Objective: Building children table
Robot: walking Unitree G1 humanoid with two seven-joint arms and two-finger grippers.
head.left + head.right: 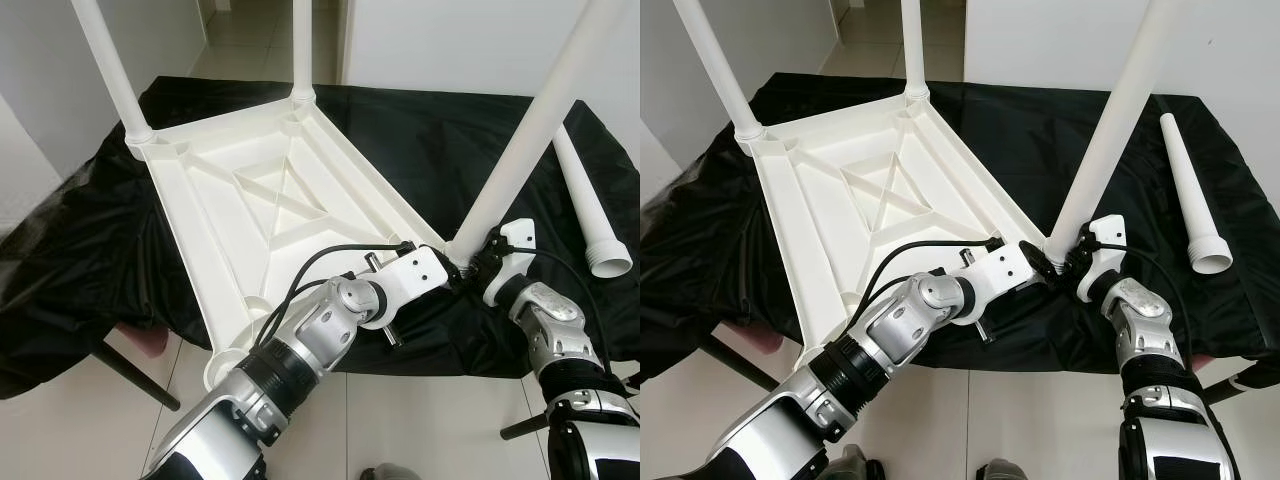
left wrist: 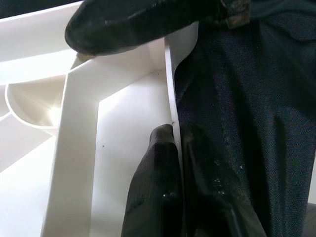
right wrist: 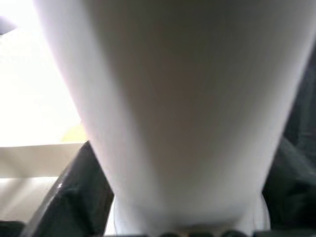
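A: Nearest the camera, what are the arms doing?

B: Both reach to the near corner of the table top. The left gripper pinches the thin side rim of the top; one finger lies inside the rim, the other outside against the black cloth.

A: And the right gripper?

B: Its fingers are closed around the base of the near leg, one on each side, just above the corner socket.

A: Position of the table top?

B: White plastic, lying upside down on the black cloth, ribbed underside facing up with a cross brace in the middle. The near leg stands up from the corner and leans to the right.

A: Farther back?

B: Two more legs stand in the far corner sockets. A fourth leg lies loose on the cloth at the right, well apart from the top, its wide open end toward the camera. Beyond that, pale floor and white walls.
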